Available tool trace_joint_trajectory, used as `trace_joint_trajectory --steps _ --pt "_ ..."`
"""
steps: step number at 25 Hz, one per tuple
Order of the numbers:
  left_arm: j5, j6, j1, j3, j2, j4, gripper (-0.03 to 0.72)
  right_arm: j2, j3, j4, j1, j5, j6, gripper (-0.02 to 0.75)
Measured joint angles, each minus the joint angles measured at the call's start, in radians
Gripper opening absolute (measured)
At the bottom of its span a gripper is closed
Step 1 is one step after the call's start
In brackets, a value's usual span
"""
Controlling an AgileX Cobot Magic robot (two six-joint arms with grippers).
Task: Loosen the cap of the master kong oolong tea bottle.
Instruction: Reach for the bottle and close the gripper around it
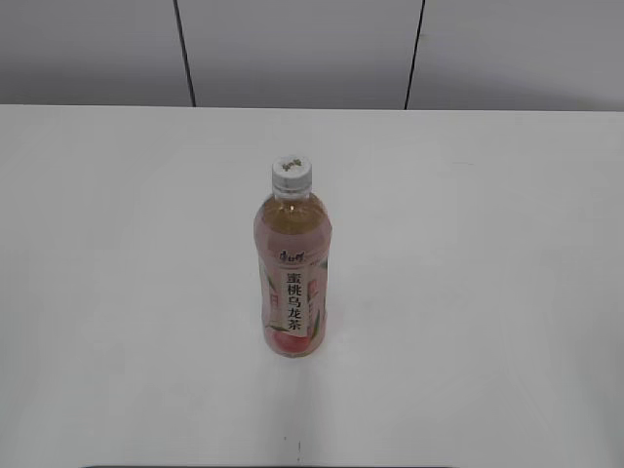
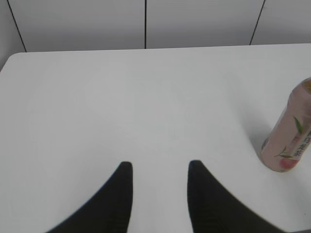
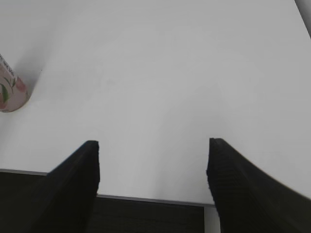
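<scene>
Exterior view: on the plain white table (image 1: 468, 292), the slim clear plastic master kong oolong tea bottle (image 1: 292, 283) with its pink-and-white peach label stands upright near the middle, its small ribbed white screw cap (image 1: 292, 174) seated on top. Neither arm shows here. Wrist views show the black left gripper (image 2: 160, 167) parted and empty, the black right gripper (image 3: 153, 145) spread wide, empty, both well apart from the bottle.

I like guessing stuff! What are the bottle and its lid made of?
The master kong oolong tea bottle looks like clear, shiny plastic: the pale tea shows through. The cap looks like white plastic, matte, with ribbed sides.
</scene>
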Motion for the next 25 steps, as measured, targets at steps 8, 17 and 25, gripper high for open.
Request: trace_joint_trajectory --steps 8,17,25 --pt "0.000 0.000 0.000 0.000 0.000 0.000 0.244 0.000 0.000 0.000 0.000 0.000 0.000 0.524" --pt "0.000 0.000 -0.041 0.000 0.000 -0.001 0.244 0.000 0.000 -0.001 0.000 0.000 0.000 0.524" --pt "0.000 0.000 -0.041 0.000 0.000 -0.001 0.244 0.000 0.000 -0.001 0.000 0.000 0.000 0.524"
